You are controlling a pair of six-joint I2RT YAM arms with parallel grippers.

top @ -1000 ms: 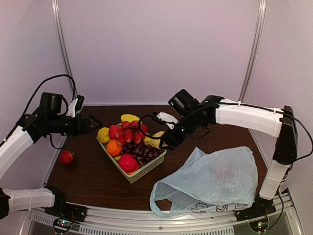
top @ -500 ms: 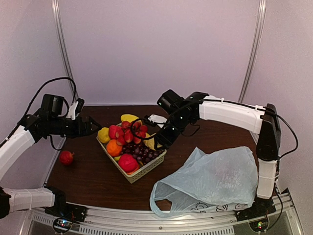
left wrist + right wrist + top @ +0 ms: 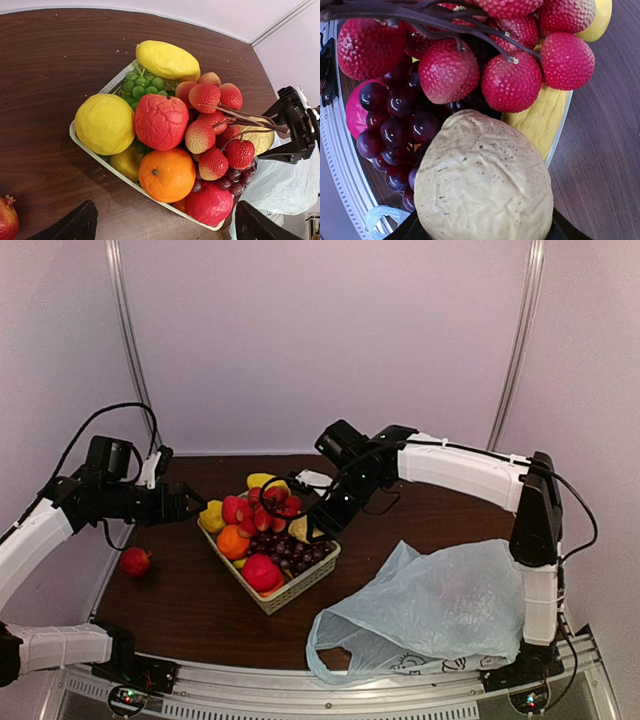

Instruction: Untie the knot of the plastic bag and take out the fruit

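1. Beige fruit (image 3: 482,180), pale and lumpy, is clamped between the fingers of the right end effector (image 3: 314,528) at the basket's (image 3: 295,590) far right rim, beside a cluster of red bumpy berries (image 3: 215,125).
2. The left end effector (image 3: 188,502) hangs just left of the basket, jaws spread wide and empty.
3. The plastic bag (image 3: 440,610), pale blue, lies slumped on the desk (image 3: 180,610) at the near right, apart from the basket.
4. More fruit fills the basket, including an orange (image 3: 166,175) and dark grapes (image 3: 395,130).
5. A red pomegranate (image 3: 135,560) lies on the desk at the left.
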